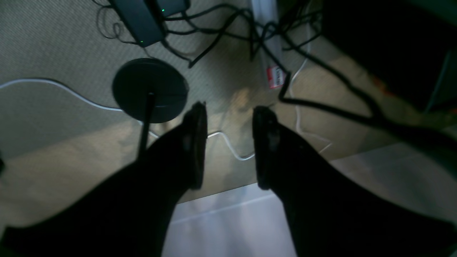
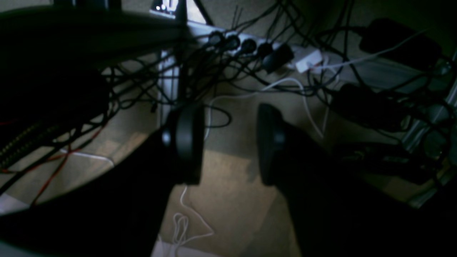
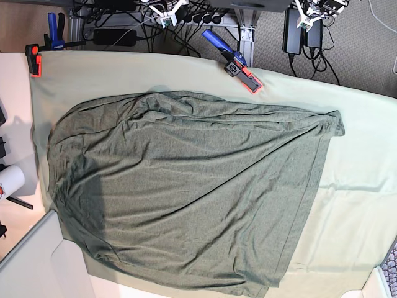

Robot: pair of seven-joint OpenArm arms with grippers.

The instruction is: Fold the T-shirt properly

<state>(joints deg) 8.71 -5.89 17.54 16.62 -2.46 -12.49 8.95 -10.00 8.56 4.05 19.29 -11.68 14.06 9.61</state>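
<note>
T-shirt [image 3: 186, 192]: dark olive knit, spread out but rumpled on the pale green tablecloth [image 3: 366, 186] covering the worktop; fills most of the base view, bulk toward 8 o'clock, one corner reaching out to 3 o'clock.
Lie of shirt: not squared. Creases fan from 11 to 3 o'clock, edge at 7 o'clock bunched, hem runs slanted down to 5 o'clock.
Risk 1: folding as it lies prob. locks in the wrinkles and gives a lopsided fold; cause = fabric not flattened first.
Risk 2: thin knit on smooth cloth, so a pinch could catch the tablecloth too and drag it, despite clamps [image 3: 239, 65] at 12 and 10 o'clock.
Risk 3: pinching only one layer may let the rest slide off mid-fold.
Left claw [image 1: 228, 142]: spread partway, clear gap betw. fingers, nothing held, nothing touched; hangs over floor and cables [image 1: 221, 35] w/ a pale worktop edge at 6 o'clock. Shirt not in its view.
Right claw [image 2: 230, 142]: spread partway too, empty, touching nothing; floor and power strip [image 2: 250, 46] below.
Arms: both claw ends seen at top edge of base view.
</note>
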